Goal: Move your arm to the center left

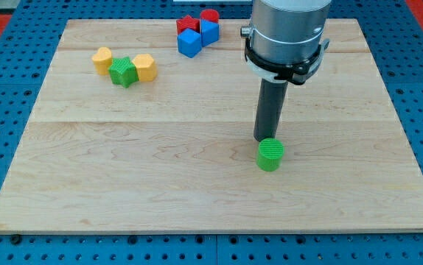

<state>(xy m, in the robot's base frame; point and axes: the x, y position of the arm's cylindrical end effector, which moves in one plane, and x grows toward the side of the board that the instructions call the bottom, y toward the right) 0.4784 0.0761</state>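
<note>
My tip (267, 140) is a bare rod with no pincer to spread or press, resting just behind the green cylinder (271, 155), apparently touching it. My goal, the board's centre left (71, 136), lies open; yellow blocks (102, 59) and a green star (123, 71) sit above it.

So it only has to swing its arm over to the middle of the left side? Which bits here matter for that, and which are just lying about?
Belongs to the job:
- my tip, now touching the back of the green cylinder
- the wooden board, whose centre left is the goal

Just lying about:
- green cylinder
- two yellow blocks flanking a green star, upper left
- two blue blocks and two red blocks, top
</note>
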